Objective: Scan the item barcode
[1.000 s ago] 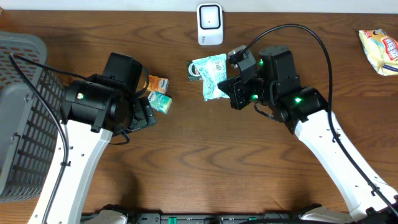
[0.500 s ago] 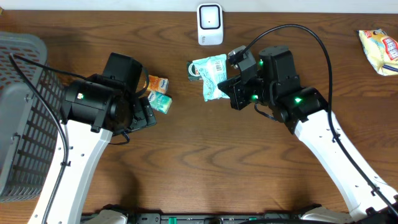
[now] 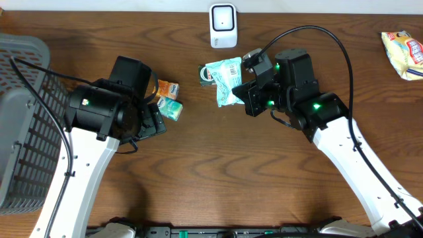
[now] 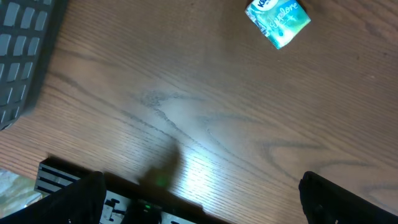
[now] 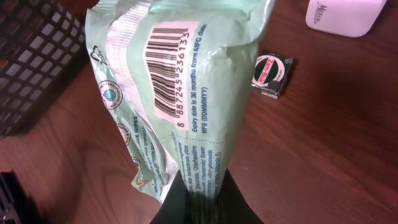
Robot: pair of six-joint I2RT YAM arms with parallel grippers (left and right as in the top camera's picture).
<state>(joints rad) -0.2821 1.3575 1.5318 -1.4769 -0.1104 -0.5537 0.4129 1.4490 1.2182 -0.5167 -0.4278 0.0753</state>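
My right gripper (image 3: 243, 92) (image 5: 202, 199) is shut on the lower end of a pale green wipes pack (image 3: 226, 79) (image 5: 180, 87). The pack is lifted off the table and its barcode (image 5: 171, 68) faces the right wrist camera. The white scanner (image 3: 223, 26) (image 5: 342, 15) stands at the table's back edge, a little beyond the pack. My left gripper (image 4: 199, 202) hangs open over bare wood with nothing between its fingers; in the overhead view its jaws are hidden under the left arm (image 3: 106, 109).
A small dark green box (image 3: 206, 75) (image 5: 272, 74) lies beside the held pack. An orange packet (image 3: 166, 88) and a teal packet (image 3: 172, 109) (image 4: 278, 22) lie by the left arm. A grey basket (image 3: 26, 125) fills the left side. A yellow snack bag (image 3: 403, 53) lies far right.
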